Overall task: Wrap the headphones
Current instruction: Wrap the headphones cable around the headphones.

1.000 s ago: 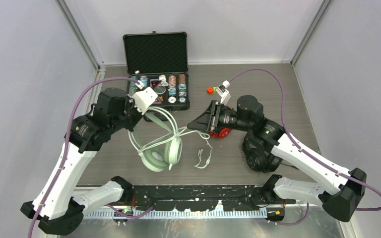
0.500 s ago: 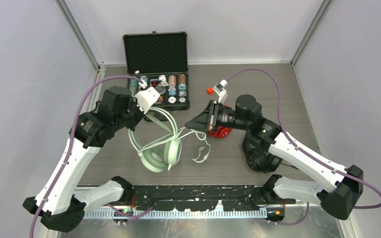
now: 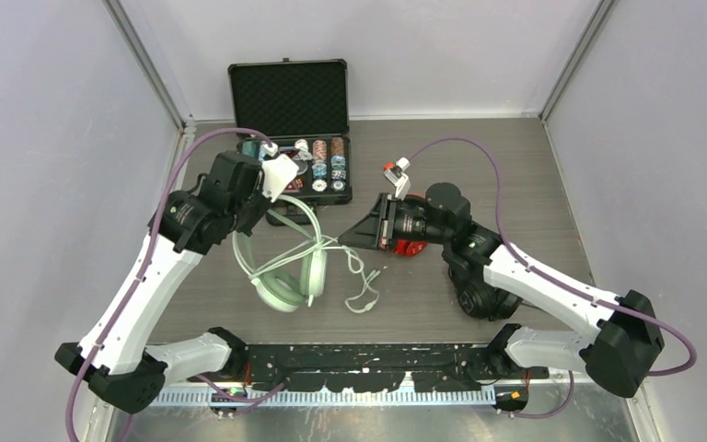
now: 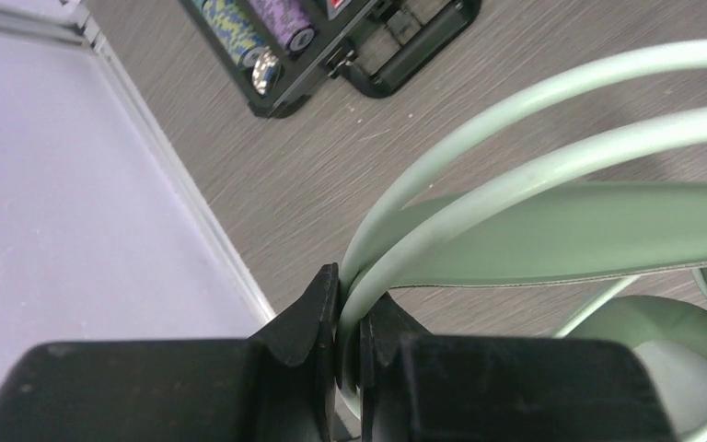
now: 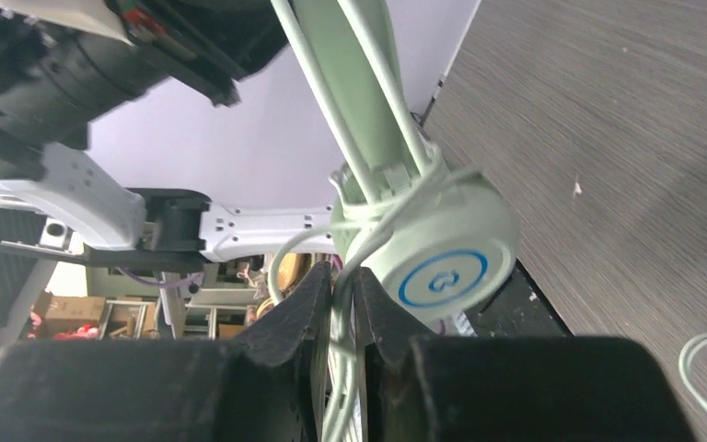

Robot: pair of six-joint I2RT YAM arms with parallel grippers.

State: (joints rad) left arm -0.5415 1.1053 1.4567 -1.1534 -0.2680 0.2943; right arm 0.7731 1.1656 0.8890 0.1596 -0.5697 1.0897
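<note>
Three headphones are in view, two of them on the table [image 3: 534, 166]. The mint-green headphones [image 3: 285, 281] are held in the air left of centre, near the front edge. The red headphones [image 3: 412, 247] sit under the right wrist, and the black headphones [image 3: 471, 296] are partly hidden below the right forearm. The left gripper [image 4: 348, 313] is clamped tight on a thin pale rail of the mint headband [image 4: 552, 230], with no gap visible on either side of the rail. From above, the headband arches from that grip down to the ear cups. The right gripper [image 5: 343, 295] has its jaws drawn almost together, pinching strands of the pale cable [image 5: 331, 368] that run between the fingertips. Just past those fingertips hangs an ear cup [image 5: 442, 244] marked with a blue ring, and the cable is looped around the joint where the headband meets it. A loose length of cable lies in curls on the table beside the mint-green headphones. The ear cups do not touch the table. An open black case [image 3: 290, 101] holding chips [image 3: 327, 170] stands at the far side, behind the left wrist.
</note>
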